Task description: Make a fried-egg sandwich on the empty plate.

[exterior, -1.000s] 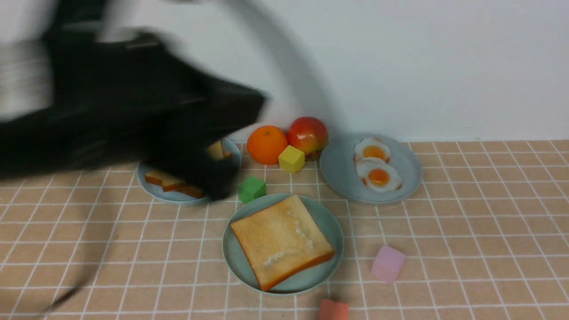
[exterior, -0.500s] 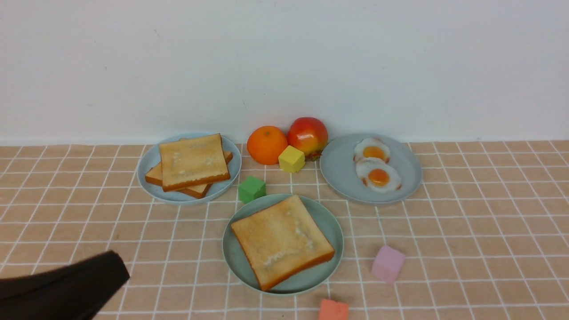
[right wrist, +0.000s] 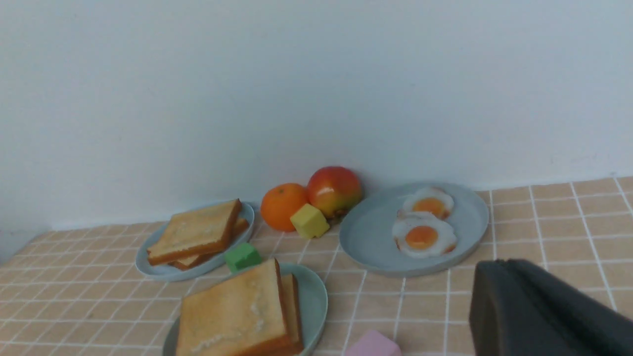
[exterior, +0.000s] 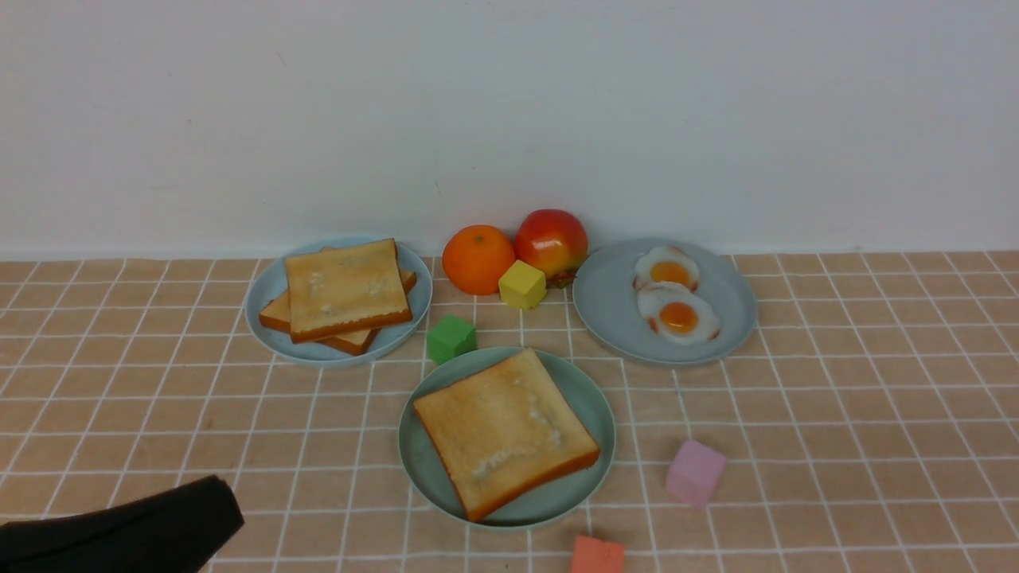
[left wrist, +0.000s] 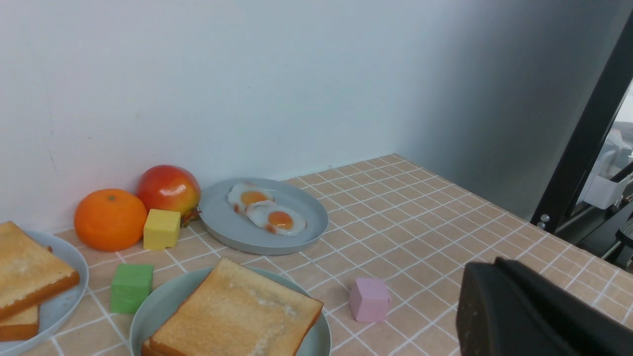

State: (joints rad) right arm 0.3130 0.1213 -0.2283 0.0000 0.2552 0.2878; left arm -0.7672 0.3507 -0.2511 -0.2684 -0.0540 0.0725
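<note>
The pale mint-green plate [exterior: 595,407] sits at the table's middle with two square toast slices stacked on it. More toast slices [exterior: 344,288] are stacked on a blue-grey plate [exterior: 264,296] at the back left. Two fried eggs [exterior: 678,317] lie on another blue-grey plate [exterior: 609,306] at the back right. My left gripper [exterior: 221,503] is up above the table at the near left corner, shut and empty, well clear of the plates. My right gripper [right wrist: 495,271] shows only in its wrist view, shut and empty, on the near side of the egg plate [right wrist: 363,232].
An orange [exterior: 478,259], a red apple [exterior: 551,241] and a yellow cube [exterior: 521,284] stand by the back wall. A green cube [exterior: 450,338] sits between the plates. A pink cube [exterior: 694,473] and a coral cube [exterior: 597,555] lie near the front edge.
My left arm has pulled back from over the toast plate to the near left corner, uncovering the stack. The toast on the mint-green plate has not moved.
</note>
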